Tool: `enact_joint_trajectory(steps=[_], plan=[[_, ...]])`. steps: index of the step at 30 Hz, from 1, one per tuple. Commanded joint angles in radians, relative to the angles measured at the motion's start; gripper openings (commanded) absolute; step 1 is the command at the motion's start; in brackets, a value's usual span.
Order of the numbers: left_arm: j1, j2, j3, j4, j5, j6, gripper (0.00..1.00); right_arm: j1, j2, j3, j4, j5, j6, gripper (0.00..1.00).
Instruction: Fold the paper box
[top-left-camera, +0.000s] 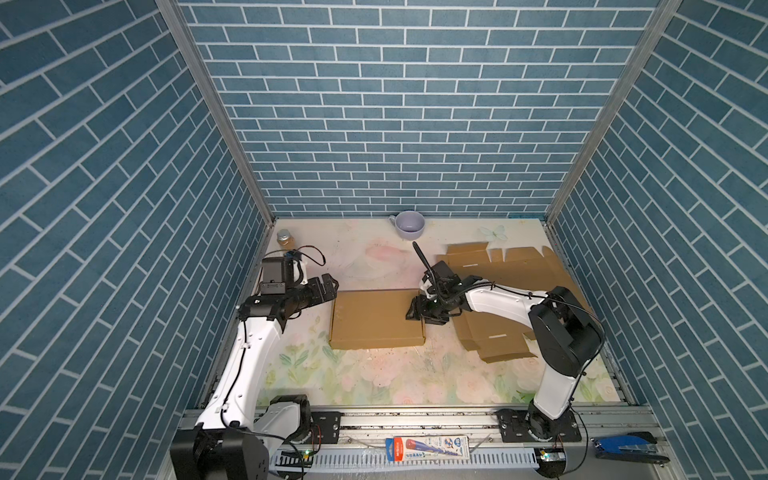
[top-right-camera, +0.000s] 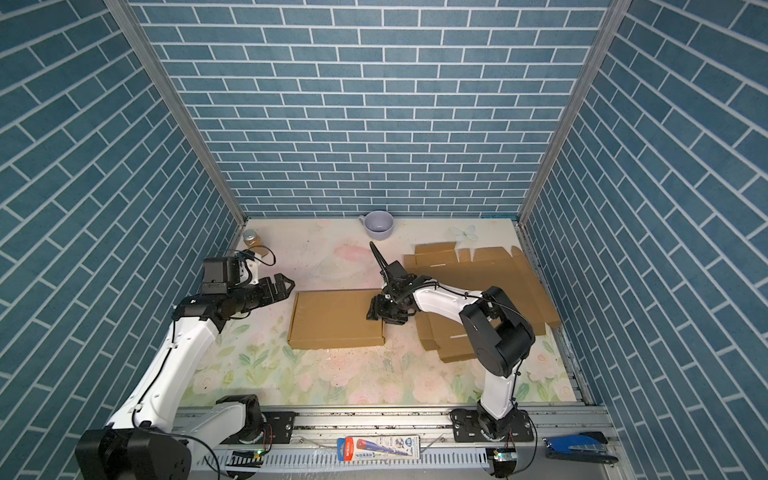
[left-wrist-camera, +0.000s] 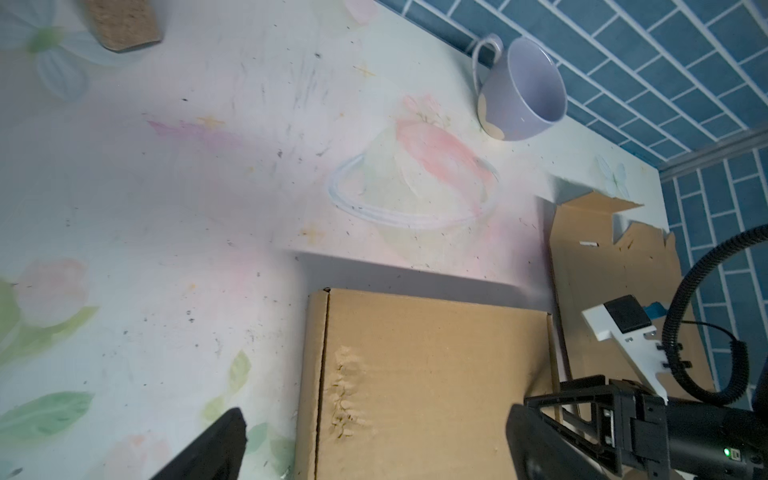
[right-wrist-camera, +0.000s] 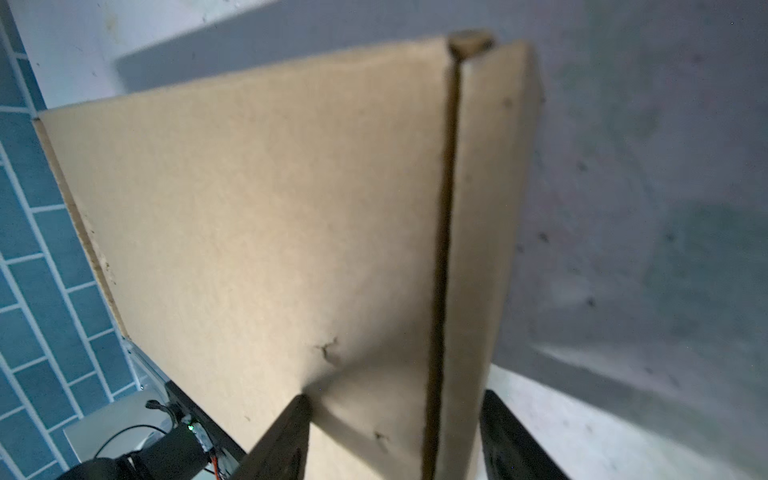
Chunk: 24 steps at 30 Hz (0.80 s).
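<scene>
- Blue brick-pattern walls close in a floral surface on three sides.
- The right tool reaches over the right edge of the paper box. Its jaws stand partly apart and straddle that edge: one finger lies on the lid, the other sits outside the side wall. The wrist view is blurred, so I cannot tell whether they actually pinch the cardboard.
- The left tool is just beside the box's far left corner. Its jaws are spread wide and have hold of nothing.
- The paper box lies closed and flat in the middle of the surface, lid up. A scuffed patch runs near its left edge.
- Flat cardboard blanks lie along the right edge of the surface, partly under the right arm.
- A pale mug stands upright at the middle of the far edge.
- A small jar with a silver-grey lid stands in the far left corner.
</scene>
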Motion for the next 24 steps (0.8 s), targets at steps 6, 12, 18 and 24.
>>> enact_joint_trajectory(steps=[6,12,18,24], plan=[[0.072,-0.035,0.089,-0.037,-0.046,0.034,0.99,0.124,0.213,0.266,0.084,0.039,0.204,0.54],[0.148,-0.017,0.118,-0.018,0.093,0.010,1.00,0.209,0.439,0.609,0.022,0.036,0.244,0.52],[0.147,-0.027,0.135,-0.019,0.095,0.025,0.92,0.257,0.621,0.898,-0.027,-0.049,0.261,0.51],[0.120,-0.023,0.126,-0.003,0.078,0.036,0.87,0.198,0.456,0.777,-0.096,-0.051,0.098,0.61]])
